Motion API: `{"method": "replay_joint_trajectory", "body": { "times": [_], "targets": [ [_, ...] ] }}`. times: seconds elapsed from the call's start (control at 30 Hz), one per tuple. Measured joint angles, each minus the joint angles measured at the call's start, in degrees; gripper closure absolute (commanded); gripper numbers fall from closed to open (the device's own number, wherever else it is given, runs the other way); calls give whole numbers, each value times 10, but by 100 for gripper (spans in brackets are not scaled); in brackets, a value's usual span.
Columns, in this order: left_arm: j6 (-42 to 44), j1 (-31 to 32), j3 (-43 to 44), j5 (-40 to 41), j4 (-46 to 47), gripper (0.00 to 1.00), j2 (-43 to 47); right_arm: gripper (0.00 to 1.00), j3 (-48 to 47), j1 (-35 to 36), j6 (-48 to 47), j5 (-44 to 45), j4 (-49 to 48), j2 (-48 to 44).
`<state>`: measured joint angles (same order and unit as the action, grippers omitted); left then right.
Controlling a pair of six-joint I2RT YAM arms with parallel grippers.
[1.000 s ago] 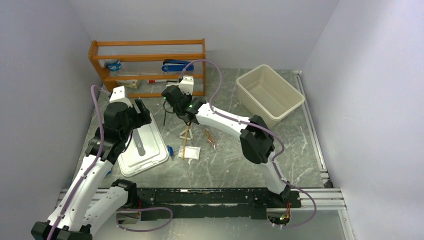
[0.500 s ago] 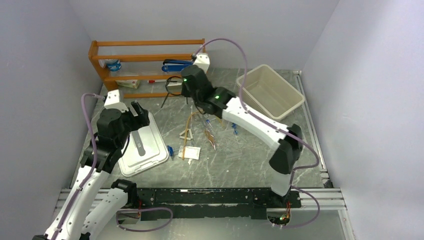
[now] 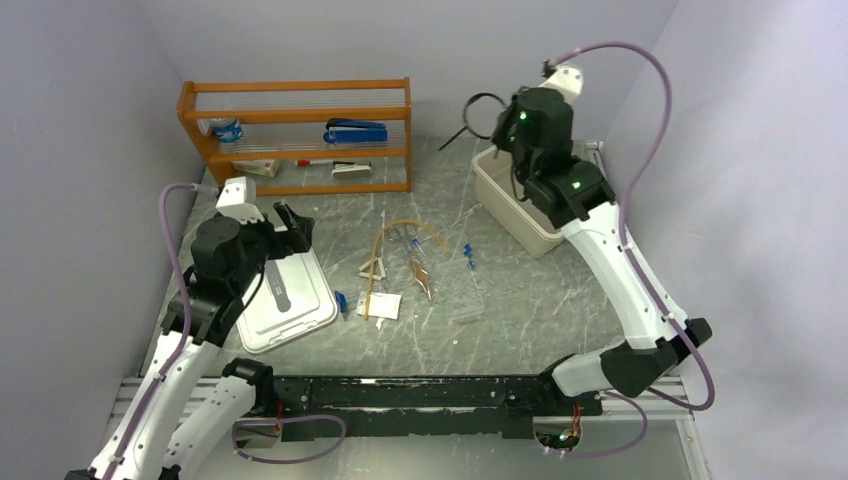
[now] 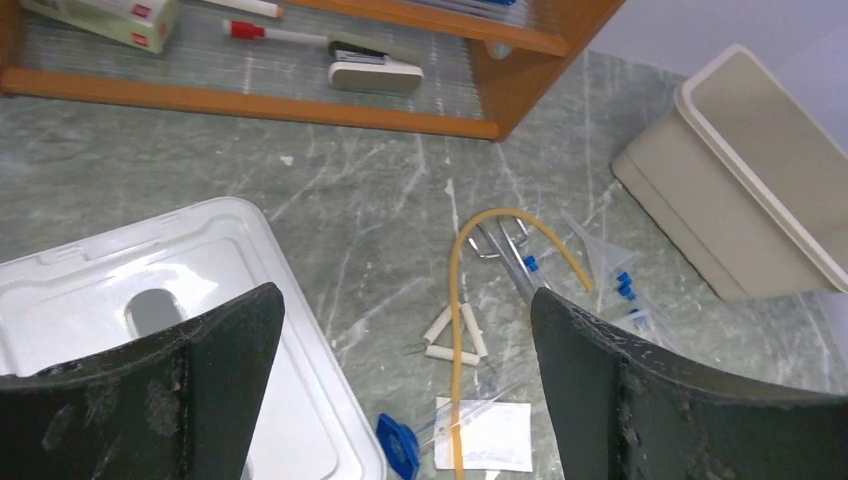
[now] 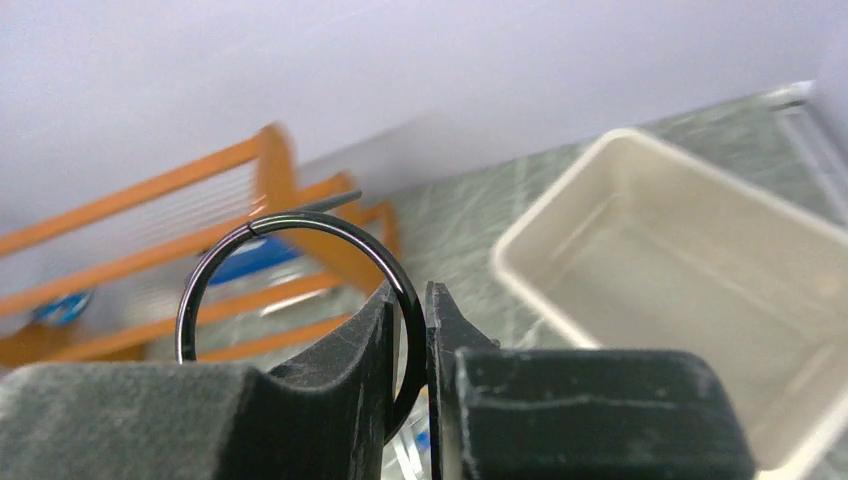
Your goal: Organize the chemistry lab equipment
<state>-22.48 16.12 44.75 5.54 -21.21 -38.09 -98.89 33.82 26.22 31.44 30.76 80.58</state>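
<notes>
My right gripper [image 3: 502, 128] is shut on the black wire tripod ring [image 3: 481, 107] and holds it high in the air over the far left corner of the beige bin [image 3: 585, 212]. In the right wrist view the ring [image 5: 290, 221] sits pinched between my jaws [image 5: 412, 300]. My left gripper [image 3: 287, 226] is open and empty over the white lid's far edge [image 4: 402, 300]. On the table's middle lie amber tubing [image 3: 384, 252] [image 4: 456, 290], a white triangle [image 3: 373, 268] [image 4: 455, 338], a paper packet [image 3: 380, 305] [image 4: 495, 447], blue-capped tubes [image 3: 468, 255] [image 4: 623, 285] and a clear rack [image 3: 462, 293].
An orange shelf [image 3: 300, 135] with a blue stapler and stationery stands at the back left. A white plastic lid [image 3: 300, 315] lies under my left arm [image 4: 120, 270]. A blue cap [image 3: 341, 302] lies beside it. The beige bin also shows in the right wrist view [image 5: 640, 270].
My right arm has carried the tripod ring from over the table near the shelf and swung it right and up to above the bin. My left arm has shifted slightly.
</notes>
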Motion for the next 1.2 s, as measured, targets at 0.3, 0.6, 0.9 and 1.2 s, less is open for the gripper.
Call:
{"method": "replay_joint_trajectory", "body": {
  "times": [0.3, 0.6, 0.9, 1.2],
  "targets": [
    [-10, 0, 1, -53, 33, 7, -74, 100, 28, -184, -34, 8, -13, 74],
    [-11, 0, 1, -75, 41, 7, -97, 100, 87, -266, -34, -56, -19, 196],
    [-11, 0, 1, -75, 40, 9, -104, 100, 136, -264, -22, -125, -31, 197],
    [-11, 0, 1, -68, 26, 10, -115, 100, 179, -263, 7, -204, -36, 175]
  ]
}}
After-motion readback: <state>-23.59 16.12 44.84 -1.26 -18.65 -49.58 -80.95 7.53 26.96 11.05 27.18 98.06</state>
